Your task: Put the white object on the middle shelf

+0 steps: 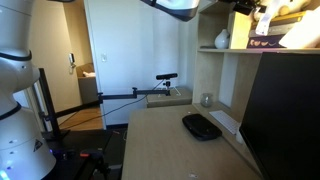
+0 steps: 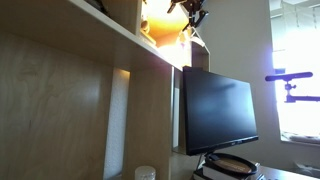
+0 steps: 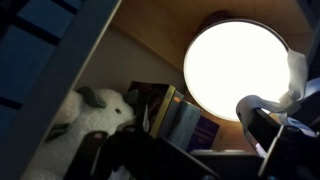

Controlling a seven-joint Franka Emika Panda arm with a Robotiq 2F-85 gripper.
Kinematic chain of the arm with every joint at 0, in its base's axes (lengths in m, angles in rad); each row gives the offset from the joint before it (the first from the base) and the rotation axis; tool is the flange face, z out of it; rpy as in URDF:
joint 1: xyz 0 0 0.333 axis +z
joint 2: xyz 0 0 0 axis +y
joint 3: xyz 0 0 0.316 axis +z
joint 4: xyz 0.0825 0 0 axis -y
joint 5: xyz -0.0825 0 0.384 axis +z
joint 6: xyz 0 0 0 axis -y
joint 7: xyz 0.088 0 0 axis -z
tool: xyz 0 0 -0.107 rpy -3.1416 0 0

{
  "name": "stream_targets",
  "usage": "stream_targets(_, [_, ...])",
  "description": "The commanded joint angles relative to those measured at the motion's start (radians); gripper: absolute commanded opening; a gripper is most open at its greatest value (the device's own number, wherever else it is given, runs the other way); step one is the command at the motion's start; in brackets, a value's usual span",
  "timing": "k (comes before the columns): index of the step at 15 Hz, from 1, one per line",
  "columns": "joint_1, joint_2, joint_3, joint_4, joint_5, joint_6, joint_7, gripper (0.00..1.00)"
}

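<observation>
Middle shelf [image 1: 240, 49] edge just below gripper [image 2: 196, 14]; gripper wide open, empty; white object [image 3: 95, 115] beside books [image 3: 185, 122].

Inspector: From where are the outside cameras looking?

Surveyor: In an exterior view the camera is standing beside the robot arm [image 1: 14, 95], looking level along the desk [image 1: 160, 150] toward a doorway [image 1: 88, 50], bookcase [image 1: 212, 85] at the right. In an exterior view the lens is sitting low and close against the bookcase side panel [image 2: 60, 110], tilting upward.

Inspector: What are they sharing?

Surveyor: Both exterior views are taking in the monitor [image 1: 285, 110] [image 2: 215, 105], the clear glass and the middle shelf [image 1: 250, 49] [image 2: 130, 35].

Inspector: And the wrist view?

Surveyor: It is pointing nearly level, slightly downward, very near, at books [image 3: 185, 125] and a round lamp [image 3: 235, 65].
</observation>
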Motion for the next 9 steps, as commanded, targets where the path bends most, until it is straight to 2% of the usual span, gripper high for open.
stream_targets(1, [0.012, 0.025, -0.011, 0.034, -0.003, 0.014, -0.015, 1.0])
stream_targets(9, [0.031, 0.026, -0.022, 0.027, -0.029, -0.124, -0.134, 1.0])
